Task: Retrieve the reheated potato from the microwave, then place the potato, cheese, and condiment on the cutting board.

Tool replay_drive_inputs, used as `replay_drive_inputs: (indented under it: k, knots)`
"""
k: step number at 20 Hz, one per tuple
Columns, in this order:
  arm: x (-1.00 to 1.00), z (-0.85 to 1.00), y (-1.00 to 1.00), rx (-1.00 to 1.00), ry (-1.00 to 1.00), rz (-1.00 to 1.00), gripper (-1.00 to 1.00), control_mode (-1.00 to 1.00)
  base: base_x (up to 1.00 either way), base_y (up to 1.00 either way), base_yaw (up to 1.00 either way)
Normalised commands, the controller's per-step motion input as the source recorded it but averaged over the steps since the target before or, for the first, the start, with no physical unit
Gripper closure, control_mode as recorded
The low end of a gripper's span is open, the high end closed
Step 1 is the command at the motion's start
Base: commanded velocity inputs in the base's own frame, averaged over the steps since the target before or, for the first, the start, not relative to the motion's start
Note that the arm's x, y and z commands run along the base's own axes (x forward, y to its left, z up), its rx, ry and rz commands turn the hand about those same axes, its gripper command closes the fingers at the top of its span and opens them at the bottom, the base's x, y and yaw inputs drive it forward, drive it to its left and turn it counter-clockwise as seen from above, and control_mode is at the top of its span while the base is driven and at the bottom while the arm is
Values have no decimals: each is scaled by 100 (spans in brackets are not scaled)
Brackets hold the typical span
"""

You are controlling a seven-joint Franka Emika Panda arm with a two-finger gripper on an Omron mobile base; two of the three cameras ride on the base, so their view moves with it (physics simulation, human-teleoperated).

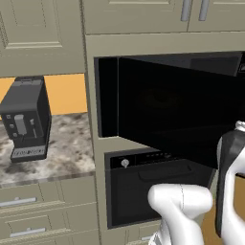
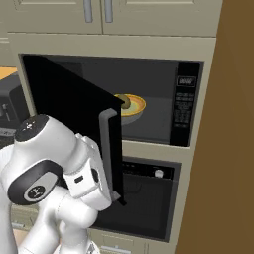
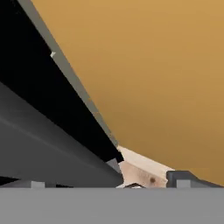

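Jaws by the microwave door; olive-brown potato inside.

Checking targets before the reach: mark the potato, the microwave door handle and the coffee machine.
potato (image 2: 126, 101), right base view, its rounded top above the bowl rim.
microwave door handle (image 2: 104, 149), right base view, middle of the grey vertical bar.
coffee machine (image 1: 26, 117), left base view, its dark front face.

Inside my open microwave, a yellow bowl sat on its grey floor, while a coffee machine stood on the marble counter.
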Motion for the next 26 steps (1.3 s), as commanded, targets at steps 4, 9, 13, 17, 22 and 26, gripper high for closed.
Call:
replay_drive_inputs:
  k: [4, 9, 13, 17, 22, 26]
  knots:
    - [-45, 14, -15, 16, -1, 0, -100, -100, 0, 0, 0]
    - [-4, 4, -1, 16, -11, 4, -100, -100, 0, 0, 0]
    - [-8, 9, 1, 16, -21, 16, -100, -100, 0, 0, 0]
    - [-9, 7, 3, 18, -26, 25, -100, -100, 0, 0, 0]
    - [-7, 14, 6, 9, -8, 19, -100, -100, 0, 0, 0]
    - [-39, 14, -6, 1, 0, 4, -100, -100, 0, 0, 0]
